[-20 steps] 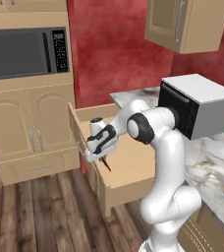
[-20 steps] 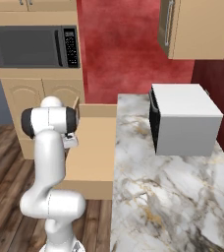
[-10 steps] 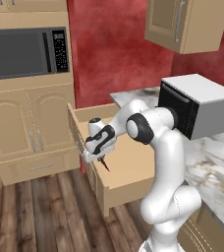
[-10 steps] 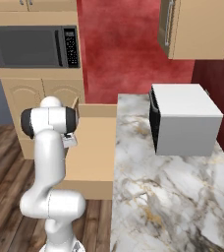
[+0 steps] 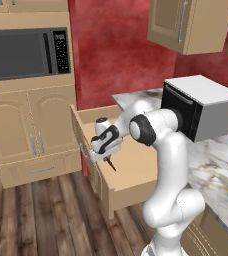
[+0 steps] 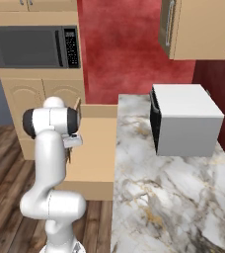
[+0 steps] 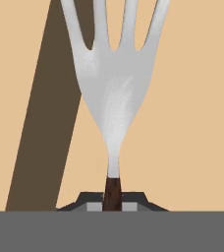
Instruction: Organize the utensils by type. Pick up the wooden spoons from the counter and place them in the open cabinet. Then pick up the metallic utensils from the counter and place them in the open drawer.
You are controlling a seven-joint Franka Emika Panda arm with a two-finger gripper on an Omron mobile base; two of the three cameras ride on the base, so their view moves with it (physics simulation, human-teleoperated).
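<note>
Gripper [image 5: 107, 159] clamped on the fork [image 7: 115, 83] by its dark handle, now slightly further right over the drawer [image 5: 136, 170] floor than a second ago; release appears imminent.

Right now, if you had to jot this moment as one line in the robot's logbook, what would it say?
fingers: shut on fork | fork: silver, dark handle, held over open drawer | not yet released | counter: toaster oven on it
</note>
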